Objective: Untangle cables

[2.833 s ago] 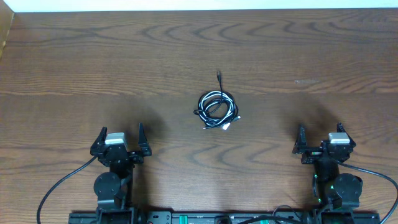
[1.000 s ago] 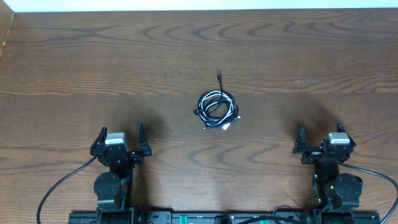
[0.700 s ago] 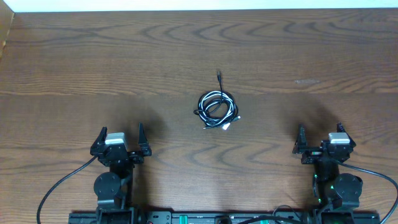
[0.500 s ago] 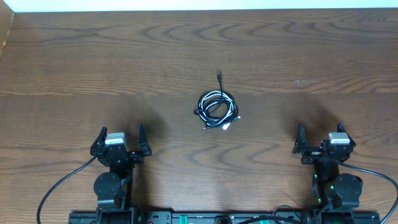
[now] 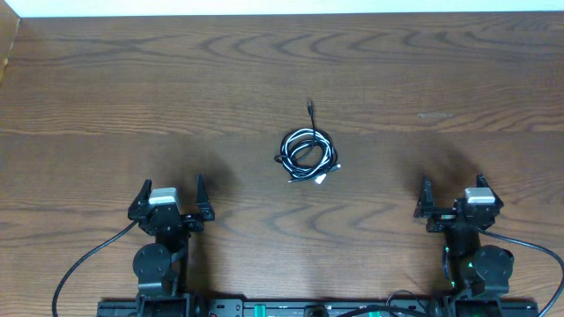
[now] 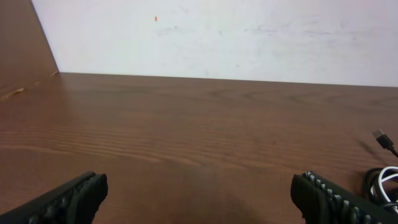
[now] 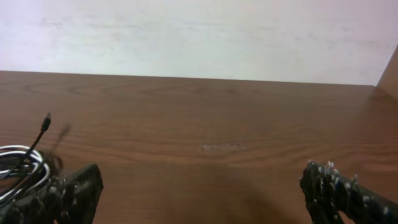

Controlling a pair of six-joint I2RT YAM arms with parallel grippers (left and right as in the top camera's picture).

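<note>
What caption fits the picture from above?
Black and white cables lie tangled on the table; left tool and right tool sit open, apart from them.

Overhead, the cables (image 5: 307, 151) are too small to trace their crossings. Both wrist views crop them at an edge.

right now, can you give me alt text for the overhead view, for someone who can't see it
A small tangled coil of black and white cables lies near the middle of a dark wooden table, with one black plug end trailing toward the far edge. The left gripper and right gripper sit open near the near edge, both well clear of the coil.
</note>
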